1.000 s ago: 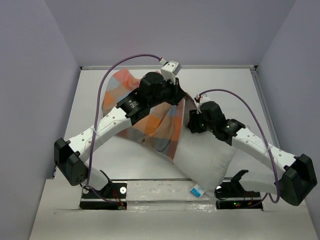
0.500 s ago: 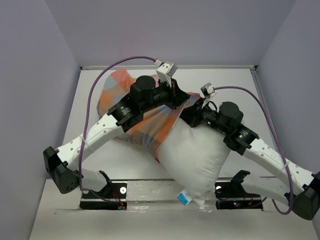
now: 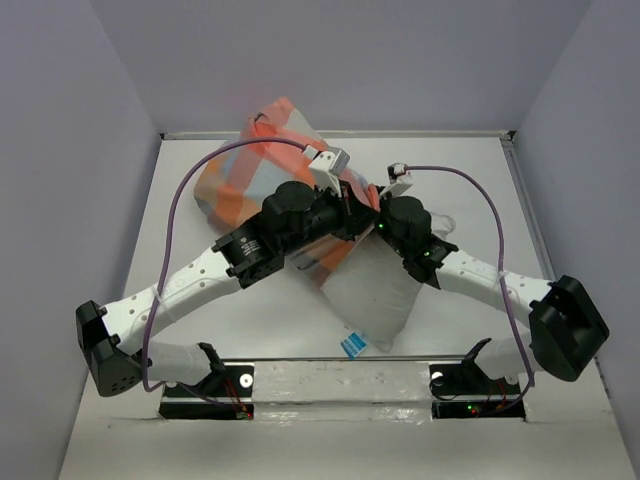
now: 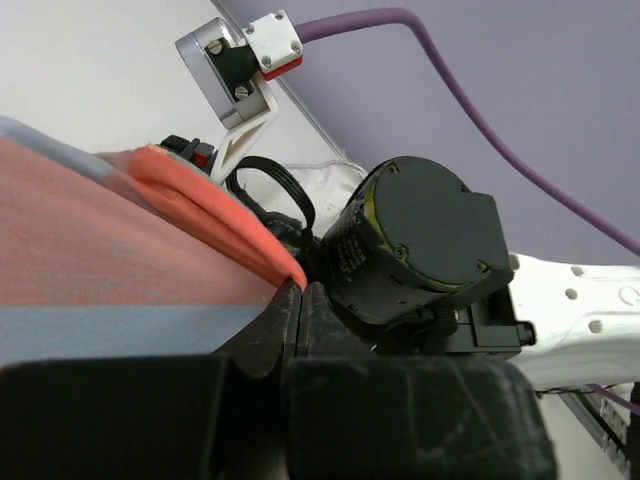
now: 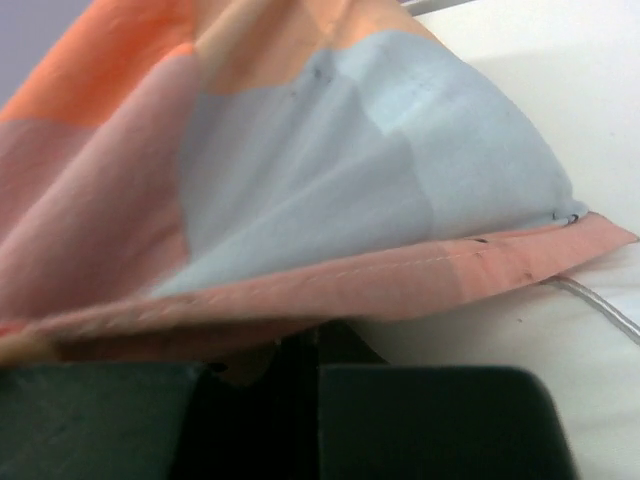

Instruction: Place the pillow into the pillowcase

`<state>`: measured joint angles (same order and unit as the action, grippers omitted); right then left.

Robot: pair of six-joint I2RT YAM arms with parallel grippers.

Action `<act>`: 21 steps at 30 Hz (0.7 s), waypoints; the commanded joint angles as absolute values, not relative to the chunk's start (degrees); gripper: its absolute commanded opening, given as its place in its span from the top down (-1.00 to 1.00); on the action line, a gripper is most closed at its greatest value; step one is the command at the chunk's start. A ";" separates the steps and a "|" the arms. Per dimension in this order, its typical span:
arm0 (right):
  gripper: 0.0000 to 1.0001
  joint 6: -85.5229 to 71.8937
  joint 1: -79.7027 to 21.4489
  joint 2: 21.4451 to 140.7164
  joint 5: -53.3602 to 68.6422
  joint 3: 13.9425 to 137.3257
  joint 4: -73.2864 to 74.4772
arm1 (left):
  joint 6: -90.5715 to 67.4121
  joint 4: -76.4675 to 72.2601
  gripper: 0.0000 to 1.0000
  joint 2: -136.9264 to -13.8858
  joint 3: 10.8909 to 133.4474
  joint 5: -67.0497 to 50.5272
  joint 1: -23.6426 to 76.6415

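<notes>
Orange, peach and light-blue checked fabric: the pillowcase (image 3: 255, 150), bunched at the far left of the worktop (image 3: 480, 180). In the top view its closed end rises past the far edge, and its open end covers the far end of the pillow.

White plump pillow (image 3: 375, 290): lies slanted at centre, with its near end bare and pointing toward the arm bases.

Tag (image 3: 353, 345): blue and white, at the pillow's near seam. Its lettering is too small to read.

Left hand (image 4: 297, 300): fingers pressed together on the orange hem.

Right hand (image 5: 312, 352): fingers closed on the peach hem.

Both hands sit just beside each other at the pillowcase mouth.
</notes>
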<state>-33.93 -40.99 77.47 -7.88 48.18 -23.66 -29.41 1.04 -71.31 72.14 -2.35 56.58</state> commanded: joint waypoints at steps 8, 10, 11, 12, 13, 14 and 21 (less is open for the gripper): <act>0.74 -40.44 -37.01 75.41 -15.31 49.30 -17.87 | -33.75 -11.95 0.75 -70.57 70.75 -8.34 53.79; -0.21 -37.10 -37.00 74.45 -13.45 52.72 -7.02 | -32.70 -11.34 0.22 -73.98 71.97 -8.53 50.72; -0.33 -35.96 -37.00 73.75 -12.93 53.34 -3.81 | -31.83 -10.99 -0.04 -75.13 72.59 -8.18 49.67; -0.42 -33.42 -37.00 71.48 -12.40 53.26 -1.78 | -30.69 -10.20 -0.27 -76.45 73.55 -7.13 49.40; -0.53 -32.53 -37.00 69.98 -12.31 52.48 2.68 | -27.63 -7.85 -0.64 -79.16 75.83 -4.68 49.31; -0.55 -31.65 -37.00 68.31 -12.74 52.04 4.73 | -26.12 -6.60 -0.78 -80.32 76.98 -3.35 49.13; -0.63 -28.39 -38.49 57.48 -6.87 49.13 15.29 | -18.99 -3.08 -0.98 -76.75 75.43 5.17 48.60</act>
<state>-31.77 -36.34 61.54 -12.34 49.50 9.13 -25.39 -4.32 -83.26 76.53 -4.71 49.78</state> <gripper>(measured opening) 0.807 0.990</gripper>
